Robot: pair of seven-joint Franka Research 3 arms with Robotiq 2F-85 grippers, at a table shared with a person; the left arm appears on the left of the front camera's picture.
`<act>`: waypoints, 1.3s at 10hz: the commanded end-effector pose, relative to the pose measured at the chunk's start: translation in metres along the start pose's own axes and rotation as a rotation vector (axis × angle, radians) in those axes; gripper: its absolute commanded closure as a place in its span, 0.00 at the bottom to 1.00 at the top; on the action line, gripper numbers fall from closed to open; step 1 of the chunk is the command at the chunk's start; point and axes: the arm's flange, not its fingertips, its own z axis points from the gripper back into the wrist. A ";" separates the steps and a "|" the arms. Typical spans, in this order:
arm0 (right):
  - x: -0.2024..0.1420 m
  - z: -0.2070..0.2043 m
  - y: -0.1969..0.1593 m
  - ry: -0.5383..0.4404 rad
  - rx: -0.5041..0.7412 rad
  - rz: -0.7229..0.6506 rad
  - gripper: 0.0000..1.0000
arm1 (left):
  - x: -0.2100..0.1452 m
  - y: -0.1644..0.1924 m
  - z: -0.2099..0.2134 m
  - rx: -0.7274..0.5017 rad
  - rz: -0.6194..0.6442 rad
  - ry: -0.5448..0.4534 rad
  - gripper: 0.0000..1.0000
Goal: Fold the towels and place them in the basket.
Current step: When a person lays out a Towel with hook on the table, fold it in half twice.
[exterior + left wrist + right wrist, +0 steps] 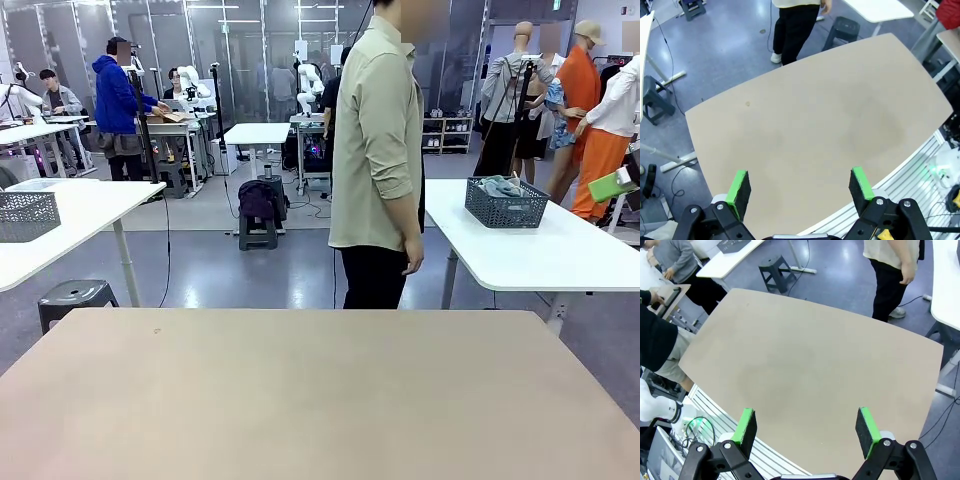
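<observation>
Well, left claw (pixel 799 174), right claw (pixel 806 412) gape over table's (pixel 815 125) near edge.

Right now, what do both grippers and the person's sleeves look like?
Both the left gripper and right gripper are black bolted linkages tipped with bright green pads. The person wears a pale khaki shirt, sleeve rolled to the elbow.

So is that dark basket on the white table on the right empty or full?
Not empty: the basket holds crumpled grey-blue cloth heaped above its rim. How much lies below the rim, cannot tell.
</observation>
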 end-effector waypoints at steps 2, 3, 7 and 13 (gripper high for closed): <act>0.000 0.001 0.000 -0.003 -0.006 -0.004 0.00 | 0.001 -0.001 0.002 0.010 0.001 0.002 0.00; 0.000 0.000 0.000 0.000 0.000 0.000 0.00 | 0.000 0.000 0.000 0.000 0.000 0.000 0.00; 0.023 0.037 0.014 0.012 -0.047 0.039 0.00 | 0.023 0.015 0.023 0.073 -0.021 0.049 0.00; 0.030 0.077 0.055 0.073 -0.102 0.002 0.00 | 0.017 0.031 0.037 0.097 -0.032 0.001 0.00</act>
